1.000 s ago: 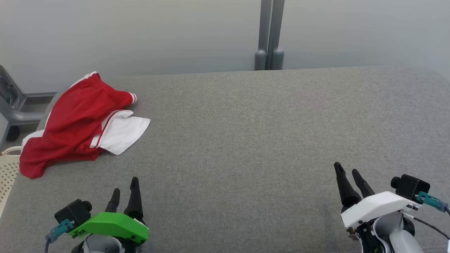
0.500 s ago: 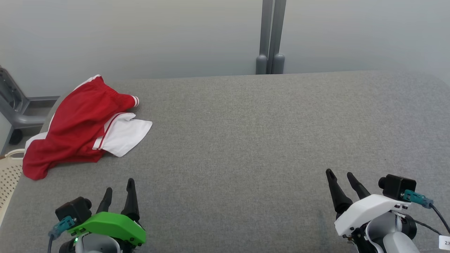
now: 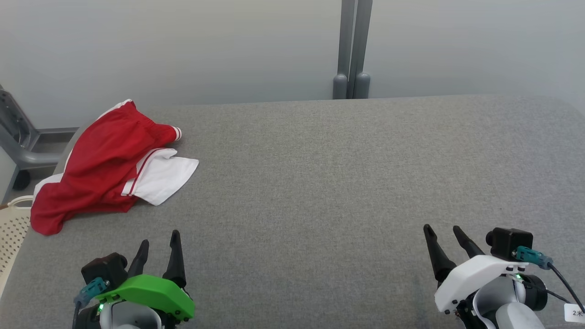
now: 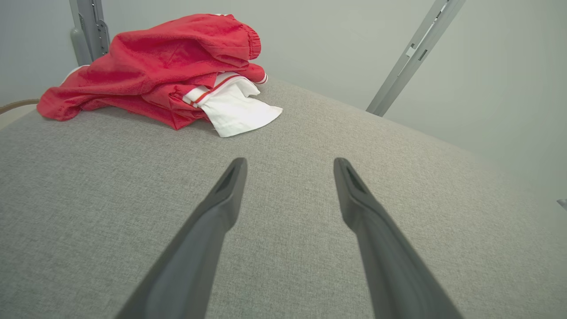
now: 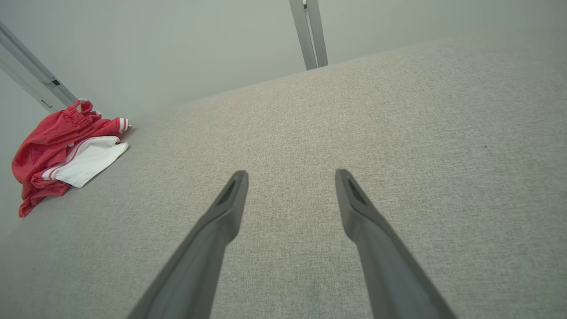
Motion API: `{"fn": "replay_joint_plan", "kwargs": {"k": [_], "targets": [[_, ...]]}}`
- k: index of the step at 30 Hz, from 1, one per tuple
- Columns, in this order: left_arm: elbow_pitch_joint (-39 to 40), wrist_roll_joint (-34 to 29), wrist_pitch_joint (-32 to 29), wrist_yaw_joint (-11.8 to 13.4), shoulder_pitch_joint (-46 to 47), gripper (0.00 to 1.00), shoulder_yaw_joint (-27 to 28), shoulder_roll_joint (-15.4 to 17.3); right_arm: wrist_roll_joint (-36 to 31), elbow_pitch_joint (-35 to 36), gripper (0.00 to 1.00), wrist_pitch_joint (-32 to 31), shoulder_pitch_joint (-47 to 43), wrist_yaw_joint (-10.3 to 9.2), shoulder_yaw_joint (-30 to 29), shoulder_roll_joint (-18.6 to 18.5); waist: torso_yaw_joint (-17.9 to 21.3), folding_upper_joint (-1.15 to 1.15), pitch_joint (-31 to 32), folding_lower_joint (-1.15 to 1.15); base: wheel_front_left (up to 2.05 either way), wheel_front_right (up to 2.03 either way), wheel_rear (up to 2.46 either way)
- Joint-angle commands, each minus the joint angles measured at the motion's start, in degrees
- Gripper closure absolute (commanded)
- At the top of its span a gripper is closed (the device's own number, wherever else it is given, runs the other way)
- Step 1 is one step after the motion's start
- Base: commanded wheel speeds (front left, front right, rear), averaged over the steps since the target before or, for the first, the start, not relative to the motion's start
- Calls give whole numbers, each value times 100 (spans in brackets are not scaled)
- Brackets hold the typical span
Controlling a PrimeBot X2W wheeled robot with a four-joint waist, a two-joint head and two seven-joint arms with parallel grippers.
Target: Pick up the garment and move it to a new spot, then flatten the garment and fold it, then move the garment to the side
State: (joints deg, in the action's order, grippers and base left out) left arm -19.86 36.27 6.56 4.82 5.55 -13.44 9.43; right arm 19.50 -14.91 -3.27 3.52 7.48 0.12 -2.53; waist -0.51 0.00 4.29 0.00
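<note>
A crumpled red and white garment (image 3: 105, 164) lies at the far left of the grey table (image 3: 320, 183), its red part partly over the table's left edge. In the left wrist view the garment (image 4: 168, 71) is ahead and to the left of the fingers. It sits far left in the right wrist view (image 5: 62, 150). My left gripper (image 3: 159, 237), under a green cover, hovers open near the front edge, a short way in front of the garment and apart from it. At the front right my right gripper (image 3: 442, 229), under a white cover, stands open with nothing between its fingers.
A grey wall with a vertical metal post (image 3: 351, 50) stands behind the table. Beyond the left edge are a cream perforated basket (image 3: 11, 228) and a grey wheeled frame (image 3: 18, 146). Bare grey fabric stretches across the middle and right of the table.
The head camera has tilted, so the whole picture has shifted down a little. The right gripper sits slightly lower in view and both remain open. The garment lies as before.
</note>
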Motion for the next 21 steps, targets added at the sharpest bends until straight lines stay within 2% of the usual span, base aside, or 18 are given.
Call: {"fn": "replay_joint_plan", "kwargs": {"k": [1,21], "targets": [[53,-69,28,43,109,0,-2,44,-130,39,0,-13,-1,1,13,-32,3,0,1,0,0,0,0],[146,-727,75,267,86,0,-220,231,-956,-141,0,108,74,2,133,-42,-4,0,48,0,0,0,0]]}}
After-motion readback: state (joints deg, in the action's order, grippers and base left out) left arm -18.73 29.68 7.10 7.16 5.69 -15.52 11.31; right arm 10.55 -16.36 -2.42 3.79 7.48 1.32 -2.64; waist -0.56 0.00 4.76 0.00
